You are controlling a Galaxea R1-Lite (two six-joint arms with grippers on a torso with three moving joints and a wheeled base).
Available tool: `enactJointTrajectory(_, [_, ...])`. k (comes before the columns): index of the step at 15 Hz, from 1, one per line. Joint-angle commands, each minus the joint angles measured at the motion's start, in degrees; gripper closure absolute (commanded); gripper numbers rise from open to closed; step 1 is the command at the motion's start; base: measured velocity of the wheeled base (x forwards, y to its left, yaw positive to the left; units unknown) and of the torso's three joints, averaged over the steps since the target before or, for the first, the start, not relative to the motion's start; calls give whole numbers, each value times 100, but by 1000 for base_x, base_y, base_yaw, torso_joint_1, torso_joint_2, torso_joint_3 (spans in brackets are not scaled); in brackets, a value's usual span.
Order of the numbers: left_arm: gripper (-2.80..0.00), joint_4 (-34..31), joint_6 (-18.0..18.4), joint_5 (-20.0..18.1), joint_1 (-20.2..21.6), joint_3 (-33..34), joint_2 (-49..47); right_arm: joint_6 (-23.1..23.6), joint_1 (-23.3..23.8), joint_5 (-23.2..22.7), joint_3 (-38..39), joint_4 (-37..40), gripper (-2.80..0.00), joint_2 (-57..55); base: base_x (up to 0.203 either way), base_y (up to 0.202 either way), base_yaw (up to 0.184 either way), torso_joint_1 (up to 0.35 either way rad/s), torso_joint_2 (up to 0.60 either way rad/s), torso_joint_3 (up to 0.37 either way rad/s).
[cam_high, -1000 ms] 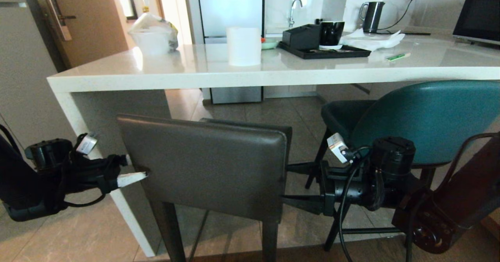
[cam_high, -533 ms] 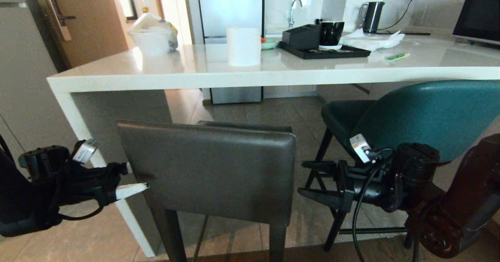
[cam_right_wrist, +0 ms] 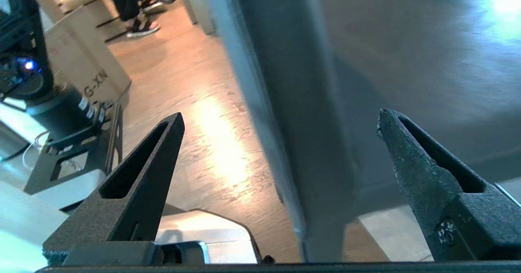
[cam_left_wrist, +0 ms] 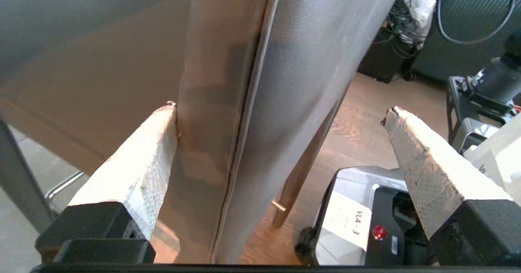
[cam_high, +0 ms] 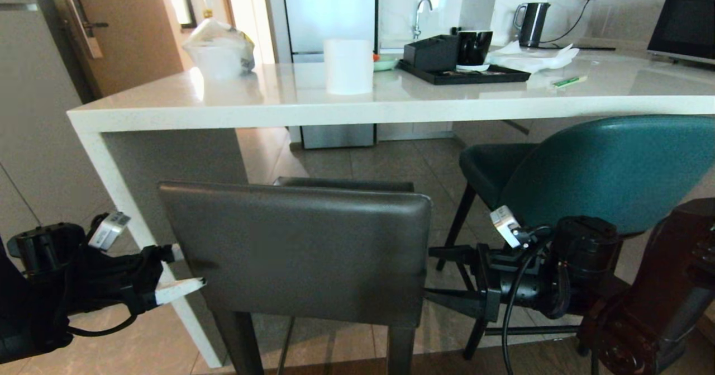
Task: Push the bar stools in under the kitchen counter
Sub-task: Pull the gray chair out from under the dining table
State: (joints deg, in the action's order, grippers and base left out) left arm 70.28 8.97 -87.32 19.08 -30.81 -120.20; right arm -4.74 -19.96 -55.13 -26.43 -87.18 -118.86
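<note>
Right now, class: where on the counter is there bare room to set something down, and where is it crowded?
Bare: the counter's front strip, and between bag and paper roll. Crowded: the back right, with tray, napkins, kettle.

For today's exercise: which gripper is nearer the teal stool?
Right. The right gripper sits just beside the teal stool; the left gripper is beyond the grey stool.

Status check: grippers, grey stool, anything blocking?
Left gripper and right gripper open, straddling grey stool backrest edges. Stool outside counter. Path under counter unobstructed.
</note>
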Motion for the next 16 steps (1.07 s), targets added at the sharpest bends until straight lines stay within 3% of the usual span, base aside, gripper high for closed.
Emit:
enactJointTrajectory(1, [-280, 47, 8, -34, 52, -2, 14, 104, -85, -24, -11, -49, -280, -106, 0, 0, 0, 0, 0, 0])
enactJointTrajectory(3, [-280, 47, 12, -34, 87, 25, 71, 596, -166, 34, -48, -49, -280, -288, 0, 0, 0, 0, 0, 0])
enactJointTrajectory(16, [-280, 74, 26, -34, 184, -104, -44, 615, -381, 116, -47, -49, -280, -348, 0, 0, 0, 0, 0, 0])
